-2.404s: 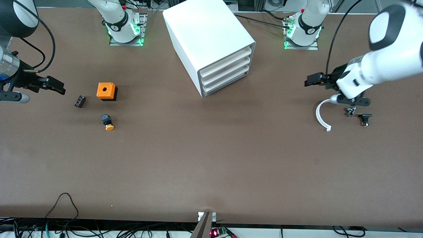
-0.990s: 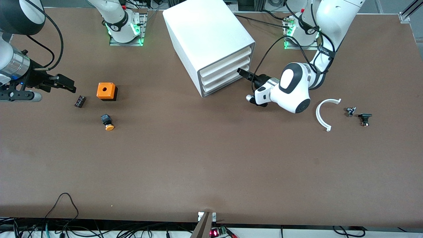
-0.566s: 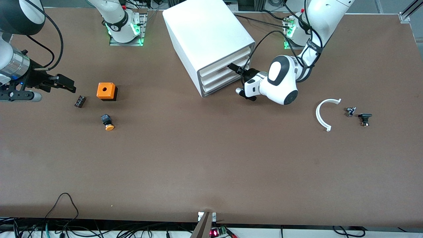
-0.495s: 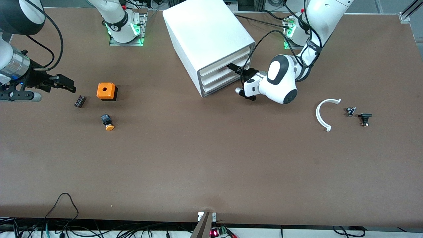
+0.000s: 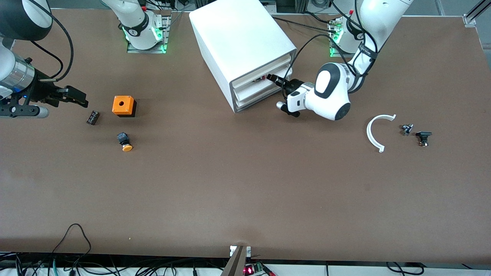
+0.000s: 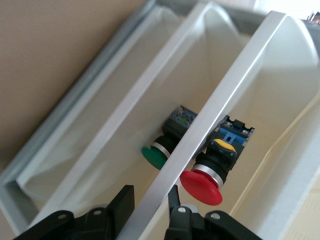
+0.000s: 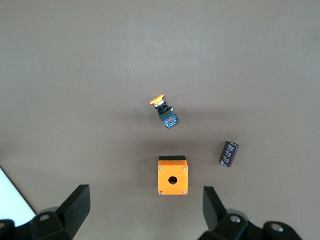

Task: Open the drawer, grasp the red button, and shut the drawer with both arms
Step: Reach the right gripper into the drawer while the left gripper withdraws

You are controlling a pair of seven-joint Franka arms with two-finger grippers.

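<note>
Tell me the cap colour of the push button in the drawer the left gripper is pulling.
Red; the left wrist view shows it best.
</note>
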